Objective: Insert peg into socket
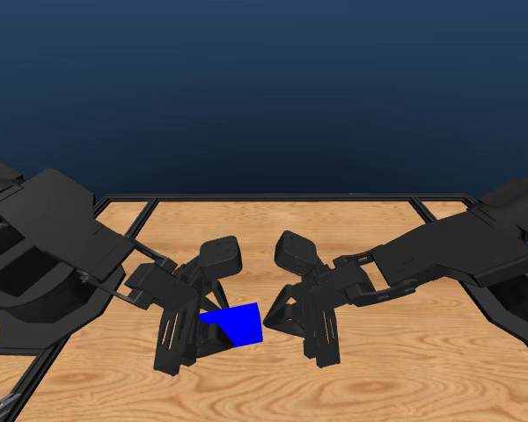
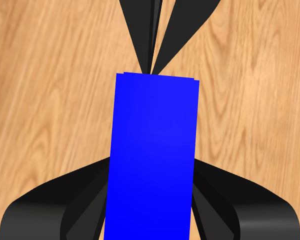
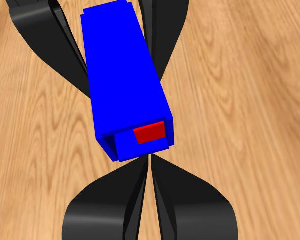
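Low centre of the head view, the left hand (image 1: 187, 338) pinches the bright-blue hollow rectangular socket (image 1: 236, 323) above the wooden worktop (image 1: 273, 229), its opening facing the right hand (image 1: 321, 338), whose jaws look pressed together on nothing, the thin red peg (image 3: 150, 133) already inside that opening.

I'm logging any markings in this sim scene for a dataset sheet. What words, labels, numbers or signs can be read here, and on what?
None: no view shows any readable text.
The blue socket is plain on every visible face.
The red peg, seen only as an end inside the socket's opening, is bare.
The left claw, the right claw and the wooden table show no markings.
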Motion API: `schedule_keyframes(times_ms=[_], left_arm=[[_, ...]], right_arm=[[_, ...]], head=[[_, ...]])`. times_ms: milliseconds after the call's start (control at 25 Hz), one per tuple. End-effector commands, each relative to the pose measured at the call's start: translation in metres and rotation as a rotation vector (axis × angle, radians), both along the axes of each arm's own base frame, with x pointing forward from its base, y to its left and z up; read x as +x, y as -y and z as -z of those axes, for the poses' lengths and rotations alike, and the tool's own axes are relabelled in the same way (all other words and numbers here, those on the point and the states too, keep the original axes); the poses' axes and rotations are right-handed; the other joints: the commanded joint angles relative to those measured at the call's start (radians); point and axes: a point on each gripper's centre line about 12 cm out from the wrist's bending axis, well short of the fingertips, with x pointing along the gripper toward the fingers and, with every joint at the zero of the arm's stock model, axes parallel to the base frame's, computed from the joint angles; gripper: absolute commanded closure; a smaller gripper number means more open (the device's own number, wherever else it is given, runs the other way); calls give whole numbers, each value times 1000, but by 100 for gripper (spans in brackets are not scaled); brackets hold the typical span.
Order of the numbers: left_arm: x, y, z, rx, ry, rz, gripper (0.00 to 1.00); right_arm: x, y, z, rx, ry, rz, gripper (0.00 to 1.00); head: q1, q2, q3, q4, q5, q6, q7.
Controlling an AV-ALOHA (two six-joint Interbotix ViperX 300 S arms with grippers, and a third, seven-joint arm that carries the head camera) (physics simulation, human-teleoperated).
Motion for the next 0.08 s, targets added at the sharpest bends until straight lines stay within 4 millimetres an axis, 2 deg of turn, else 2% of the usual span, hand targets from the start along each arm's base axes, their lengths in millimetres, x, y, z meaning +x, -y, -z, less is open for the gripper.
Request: schedule_keyframes(times_ms=[40,80], left_arm=[[-1,3,-12,-18,43,-2,100],[0,4,-15,-25,59,0,100]], right_arm=[[-20,6,-22,74,138,74,100],[-25,6,-23,90,163,89,100]], head=[[5,-10,-18,1,-13,0,-7],[5,-12,-18,1,-13,0,-7]])
